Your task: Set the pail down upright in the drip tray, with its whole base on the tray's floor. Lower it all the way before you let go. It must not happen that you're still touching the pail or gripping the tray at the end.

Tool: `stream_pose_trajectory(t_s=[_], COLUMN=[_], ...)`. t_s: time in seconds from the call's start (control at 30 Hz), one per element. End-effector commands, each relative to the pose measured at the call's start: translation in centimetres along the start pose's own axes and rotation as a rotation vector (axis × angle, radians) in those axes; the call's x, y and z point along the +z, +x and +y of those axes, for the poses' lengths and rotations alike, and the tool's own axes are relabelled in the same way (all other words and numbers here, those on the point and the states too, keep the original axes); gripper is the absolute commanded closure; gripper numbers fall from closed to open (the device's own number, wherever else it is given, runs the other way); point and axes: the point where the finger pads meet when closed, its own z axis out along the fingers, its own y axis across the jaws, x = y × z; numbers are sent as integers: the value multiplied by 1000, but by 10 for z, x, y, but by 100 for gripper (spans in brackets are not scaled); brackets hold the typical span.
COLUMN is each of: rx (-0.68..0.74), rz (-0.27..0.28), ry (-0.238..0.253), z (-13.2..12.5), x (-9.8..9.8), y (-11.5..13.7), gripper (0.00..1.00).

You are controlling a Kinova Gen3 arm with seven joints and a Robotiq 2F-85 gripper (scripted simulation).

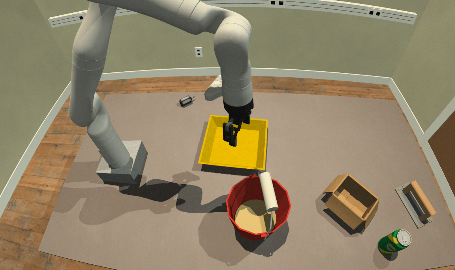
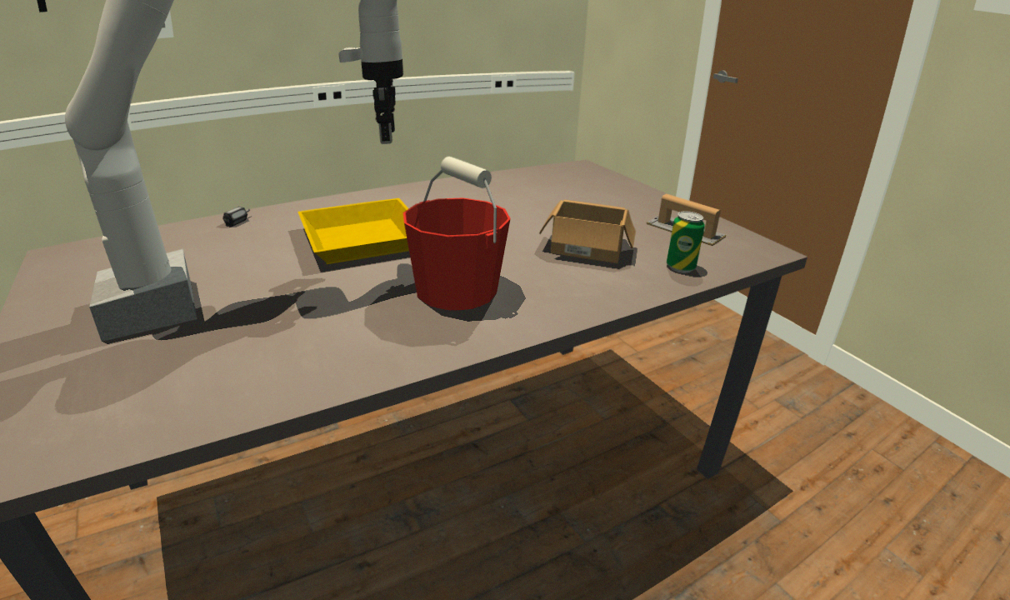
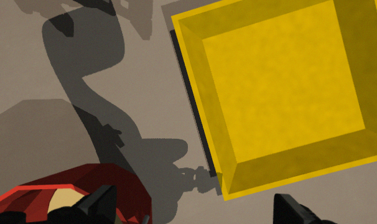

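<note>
The red pail (image 1: 256,218) (image 2: 456,257) (image 3: 83,183) stands upright on the table, just in front of the yellow drip tray (image 1: 222,157) (image 2: 344,253) (image 3: 207,102). Its wire handle stands up, with a white grip (image 1: 268,189) (image 2: 465,170) across the top. The tray is empty. My gripper (image 1: 231,135) (image 2: 383,127) (image 3: 194,206) is open and empty. It hangs high above the table, over the tray's side of the pail and well above the handle. In the wrist view the fingertips and part of the pail show at the bottom edge.
An open cardboard box (image 1: 351,200) (image 2: 590,229), a green can (image 1: 394,240) (image 2: 685,241) and a wooden-handled trowel (image 1: 416,203) (image 2: 689,210) stand to the right of the pail. A small dark motor (image 1: 186,100) (image 2: 234,216) lies behind the tray. The arm's grey base (image 1: 123,164) (image 2: 142,302) stands at the left.
</note>
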Motion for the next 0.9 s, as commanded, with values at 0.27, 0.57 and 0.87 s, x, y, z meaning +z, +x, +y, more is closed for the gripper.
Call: stream_pose_trajectory(t_s=[0.27,0.57,0.87], rx=[-261,19,317], rz=[-20,-1,16], ry=[29,17,11], z=[-15,-32,-56], x=[-34,-36,-38], y=[23,-18,-60], gripper=[0,0,0])
